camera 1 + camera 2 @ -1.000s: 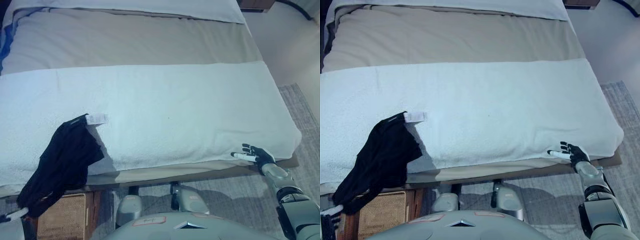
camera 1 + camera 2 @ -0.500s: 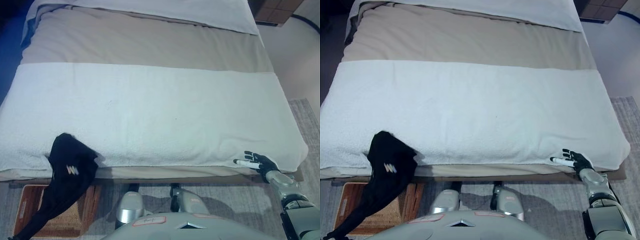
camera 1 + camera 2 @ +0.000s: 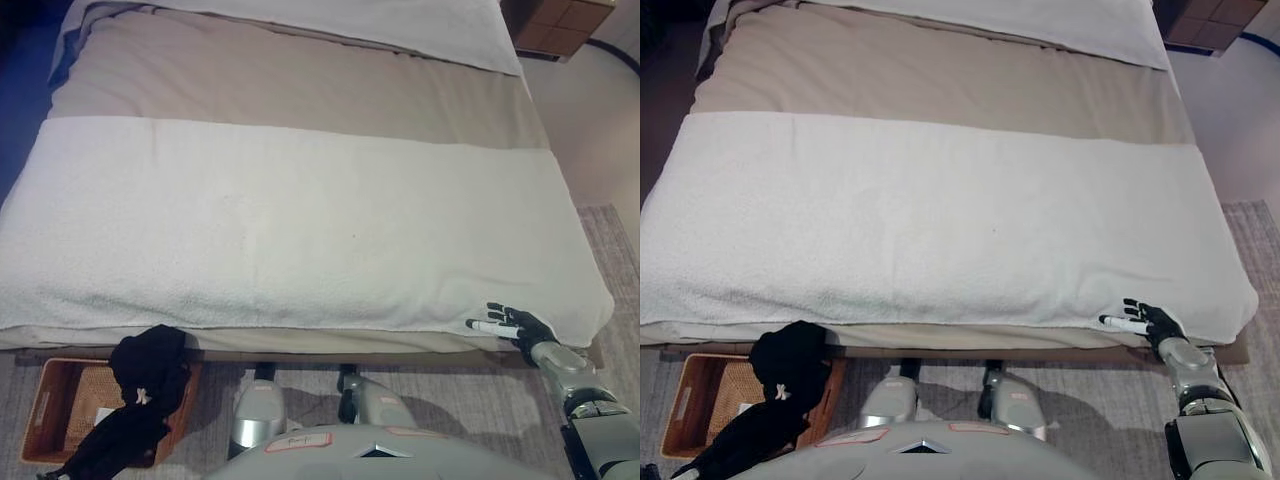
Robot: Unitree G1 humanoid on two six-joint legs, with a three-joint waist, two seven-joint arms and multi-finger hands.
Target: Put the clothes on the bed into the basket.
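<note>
A black garment [image 3: 145,375] hangs off the bed's front edge at the lower left. It trails down across the right side of a brown woven basket [image 3: 55,405] on the floor, towards the view's bottom left corner. No other clothes show on the bed's white blanket [image 3: 300,230]. Only a sliver of my left hand [image 3: 678,474] shows at that corner, at the garment's lower end, with its fingers hidden. My right hand [image 3: 512,326] is open and empty, with straight fingers at the blanket's front right corner.
The bed has a beige sheet [image 3: 300,85] and a white cover [image 3: 330,20] at the far end. A small white item [image 3: 103,413] lies in the basket. A grey rug [image 3: 470,400] covers the floor in front. A wooden bedside unit [image 3: 560,20] stands at the far right.
The black garment has slid off the blanket and down over the front edge to the basket. The camera has shifted, showing more of the bed. My right hand has stayed put.
</note>
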